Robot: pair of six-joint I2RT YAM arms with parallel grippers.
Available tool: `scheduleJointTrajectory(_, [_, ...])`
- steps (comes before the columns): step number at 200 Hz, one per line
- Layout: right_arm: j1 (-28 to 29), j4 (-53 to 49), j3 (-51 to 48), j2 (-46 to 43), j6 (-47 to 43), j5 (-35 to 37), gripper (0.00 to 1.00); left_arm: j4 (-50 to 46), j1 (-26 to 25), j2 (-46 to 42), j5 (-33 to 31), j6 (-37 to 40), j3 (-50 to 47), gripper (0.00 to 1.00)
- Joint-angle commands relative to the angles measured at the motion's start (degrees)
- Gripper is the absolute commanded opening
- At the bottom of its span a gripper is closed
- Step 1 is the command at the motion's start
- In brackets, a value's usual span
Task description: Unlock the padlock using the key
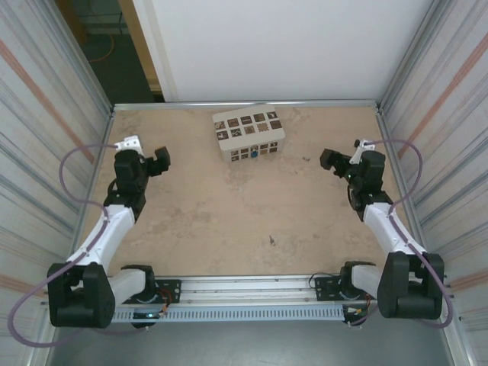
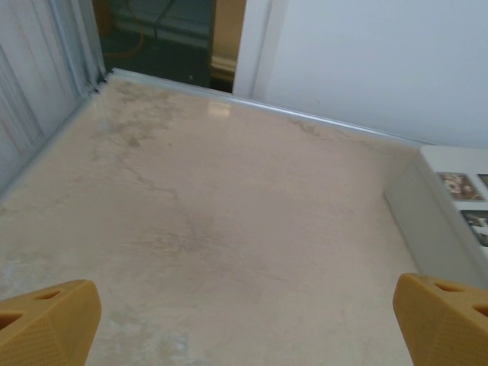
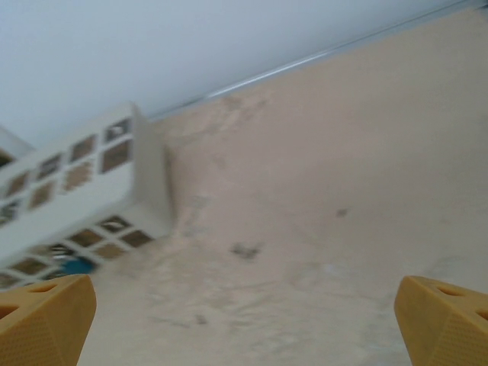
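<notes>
Seen from the top external camera, no part of the task has been started. The left gripper [image 1: 158,160] and the right gripper [image 1: 332,160] hover above the table [image 1: 191,221], well apart from each other, each with its jaws spread wide and empty. The key [image 1: 272,241], a tiny dark sliver, lies on bare table toward the near rail, somewhat closer to the right arm than to the left. The white box [image 1: 248,131] with dark square tags stands toward the far wall. A small bluish spot low on its near face is where I take the padlock [image 1: 245,153] to be, though it is too small here to be sure. I judge the step in hand to be the first approach. The next move likely calls for both grippers to go to the white box together. In the left wrist view, the left gripper's yellow fingers [image 2: 47,320] sit at the two lower corners, released, with bare table between them and a corner of the white box [image 2: 427,221] at the right. The tilted right wrist view brings the box [image 3: 149,179] closer than the overhead does. A blue bit touches the box's lower edge, probably the padlock [image 3: 72,265]. The right gripper's fingers [image 3: 46,320] also stand wide with nothing between them. I cannot tell the dark flecks on the table from stains.
</notes>
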Motion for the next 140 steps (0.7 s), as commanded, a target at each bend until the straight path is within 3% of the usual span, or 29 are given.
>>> scheduleJointTrajectory(1, [4.83,-5.19,5.27,4.59,7.40,-4.95,0.99,-8.31,-0.44,4.78,7.23,-6.07,5.19,0.99])
scheduleJointTrajectory(27, [11.41,-4.28,12.13,13.38,7.13,-2.17,0.99,-8.85,-4.07,12.11,11.98,-8.53,10.72,0.99])
scheduleJointTrajectory(57, [14.68,0.34,19.65,24.61,9.11,-1.69,0.99,-8.75,-8.57,21.60,15.12,-9.76,17.85,0.99])
scheduleJointTrajectory(87, [16.02,2.68,27.55,35.21,9.67,1.34,0.99,-7.60,-10.22,29.93,19.60,-12.89,24.51,0.99])
scheduleJointTrajectory(140, [16.02,3.41,38.66,48.73,10.11,-0.18,0.99,-7.26,-11.30,42.62,26.25,-16.25,34.77,0.99])
